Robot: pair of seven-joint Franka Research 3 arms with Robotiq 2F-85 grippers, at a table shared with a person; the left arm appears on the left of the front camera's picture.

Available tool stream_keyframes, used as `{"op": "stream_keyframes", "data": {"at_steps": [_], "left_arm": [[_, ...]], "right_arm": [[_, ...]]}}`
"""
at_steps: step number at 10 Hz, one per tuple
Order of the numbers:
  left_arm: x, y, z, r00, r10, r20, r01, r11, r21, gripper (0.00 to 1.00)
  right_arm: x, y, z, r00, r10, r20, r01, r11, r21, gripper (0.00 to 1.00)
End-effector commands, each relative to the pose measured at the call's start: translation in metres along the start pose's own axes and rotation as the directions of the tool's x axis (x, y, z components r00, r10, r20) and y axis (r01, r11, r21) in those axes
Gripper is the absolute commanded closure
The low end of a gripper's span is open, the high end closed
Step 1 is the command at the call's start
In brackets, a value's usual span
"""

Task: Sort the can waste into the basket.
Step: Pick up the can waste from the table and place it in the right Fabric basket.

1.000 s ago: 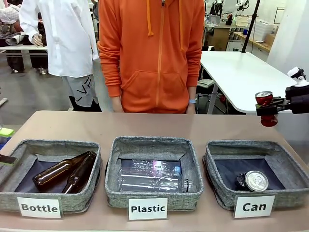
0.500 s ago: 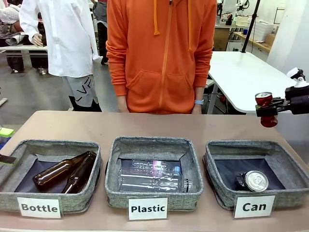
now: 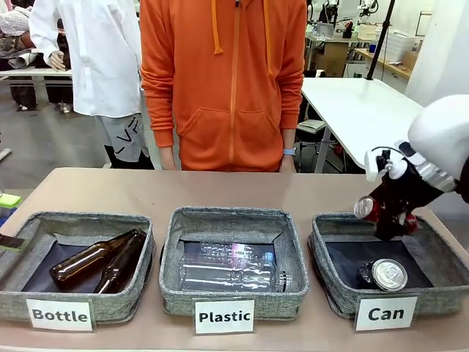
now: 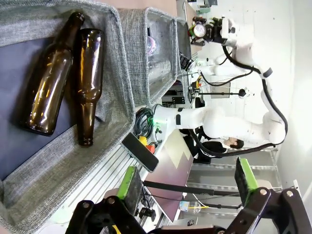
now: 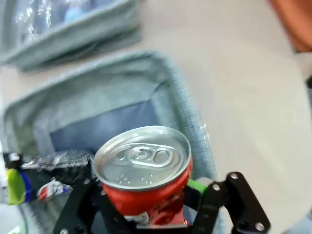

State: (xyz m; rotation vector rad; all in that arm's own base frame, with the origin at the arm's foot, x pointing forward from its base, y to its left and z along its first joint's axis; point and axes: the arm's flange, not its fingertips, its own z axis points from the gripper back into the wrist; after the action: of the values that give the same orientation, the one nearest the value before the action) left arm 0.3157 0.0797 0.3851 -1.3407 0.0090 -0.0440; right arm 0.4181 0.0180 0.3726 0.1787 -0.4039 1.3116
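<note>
The right tool [image 3: 387, 213] has swung in from the far right edge of the worktop [image 3: 146, 191], where half a second ago it held the red can [image 3: 375, 207] upright and well clear of the baskets; now it hangs tilted over the back rim of the basket [image 3: 333, 282] labelled "Can", the can still clamped between its fingers. That puts the second piece of can waste over the right compartment, so by my reading the carry is nearly done and only the lowering and release remain. In the front view the red can leans with its silver top toward the middle of the worktop, its body dented; in the right wrist view its lid [image 5: 142, 156] with the pull tab faces the camera, red wall below it, green pad showing just beside it. The black can [image 3: 382, 275] already lies on its side on the dark lining, silver top toward the robot, almost under the held one — a drop from here may land on it. The person in orange has shifted slightly to the left behind the worktop, hands down at the sides. The left tool [image 4: 187, 187] stands wide with nothing between its fingers, beside the "Bottle" basket [image 4: 112, 83] with its two brown bottles [image 4: 51, 78].
</note>
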Motion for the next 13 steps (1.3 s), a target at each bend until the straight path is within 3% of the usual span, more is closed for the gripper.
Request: {"op": "stream_keyframes", "data": {"at_steps": [1, 5, 6, 7, 8, 9, 10, 11, 12, 13], "left_arm": [[-0.0032, -0.0023, 0.0019, 1.0, 0.008, -0.002, -0.008, 1.0, -0.014, 0.0], [-0.0032, -0.0023, 0.0019, 1.0, 0.008, -0.002, -0.008, 1.0, -0.014, 0.0], [-0.0032, -0.0023, 0.0019, 1.0, 0.008, -0.002, -0.008, 1.0, -0.014, 0.0], [-0.0032, -0.0023, 0.0019, 1.0, 0.008, -0.002, -0.008, 1.0, -0.014, 0.0], [-0.0032, -0.0023, 0.0019, 1.0, 0.008, -0.002, -0.008, 1.0, -0.014, 0.0], [-0.0032, -0.0023, 0.0019, 1.0, 0.008, -0.002, -0.008, 1.0, -0.014, 0.0], [-0.0032, -0.0023, 0.0019, 1.0, 0.008, -0.002, -0.008, 1.0, -0.014, 0.0], [-0.0032, -0.0023, 0.0019, 1.0, 0.008, -0.002, -0.008, 1.0, -0.014, 0.0], [-0.0032, -0.0023, 0.0019, 1.0, 0.008, -0.002, -0.008, 1.0, -0.014, 0.0], [-0.0032, -0.0023, 0.0019, 1.0, 0.008, -0.002, -0.008, 1.0, -0.014, 0.0]], "right_arm": [[0.0001, -0.0031, 0.0135, 1.0, -0.002, -0.018, 0.002, 1.0, 0.003, 1.0], [-0.0009, -0.0109, 0.0158, 0.999, 0.034, -0.036, -0.033, 0.999, 0.018, 1.0], [-0.0014, -0.0121, 0.0153, 0.999, 0.038, -0.036, -0.038, 0.999, 0.014, 0.47], [-0.0021, -0.0119, 0.0151, 0.999, 0.038, -0.036, -0.037, 0.999, 0.019, 0.44], [-0.0043, -0.0119, 0.016, 0.999, 0.02, -0.029, -0.02, 1.0, 0.021, 0.0], [-0.0057, -0.0102, 0.017, 1.0, 0.016, -0.024, -0.016, 1.0, 0.02, 0.0], [-0.0081, -0.0095, 0.0188, 1.0, 0.014, -0.019, -0.014, 1.0, 0.017, 0.3], [-0.0088, -0.0095, 0.0201, 1.0, 0.014, -0.017, -0.014, 1.0, 0.017, 0.2], [-0.0085, -0.0105, 0.02, 0.999, 0.03, -0.015, -0.03, 0.999, 0.011, 0.0], [-0.0075, -0.0118, 0.0191, 0.999, 0.05, -0.009, -0.05, 0.999, 0.009, 0.0]]}}
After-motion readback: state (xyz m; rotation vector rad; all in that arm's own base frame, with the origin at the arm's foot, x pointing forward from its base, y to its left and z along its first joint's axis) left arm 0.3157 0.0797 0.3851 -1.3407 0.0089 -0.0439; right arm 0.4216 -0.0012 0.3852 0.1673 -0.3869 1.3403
